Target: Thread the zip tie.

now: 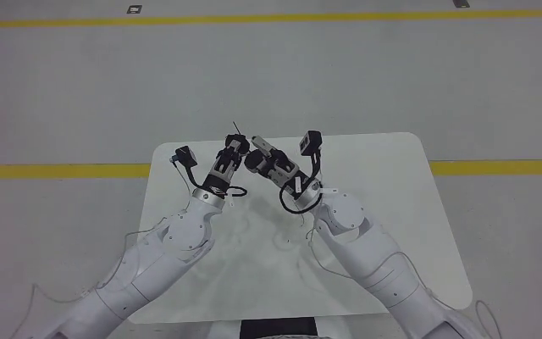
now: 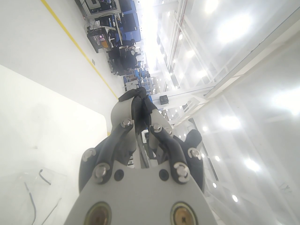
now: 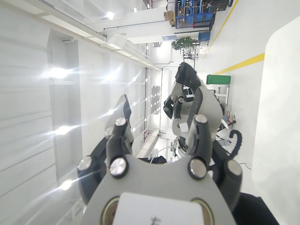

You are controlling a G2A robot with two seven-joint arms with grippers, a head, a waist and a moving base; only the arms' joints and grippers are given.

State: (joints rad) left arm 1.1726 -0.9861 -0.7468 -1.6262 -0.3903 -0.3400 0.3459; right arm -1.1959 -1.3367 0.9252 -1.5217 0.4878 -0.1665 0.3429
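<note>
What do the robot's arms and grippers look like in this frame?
The left arm and right arm are glossy white, rounded segments with thin black cables looping at the wrists. The left gripper and right gripper share pale grey bodies, black linkage bars on silver pins and dark fingertip pads.

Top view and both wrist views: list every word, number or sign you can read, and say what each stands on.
No text can be read.
White label on the right wrist: dark mark, cut off at the edge, unreadable.
Dark floor plates: too small to read.
</note>
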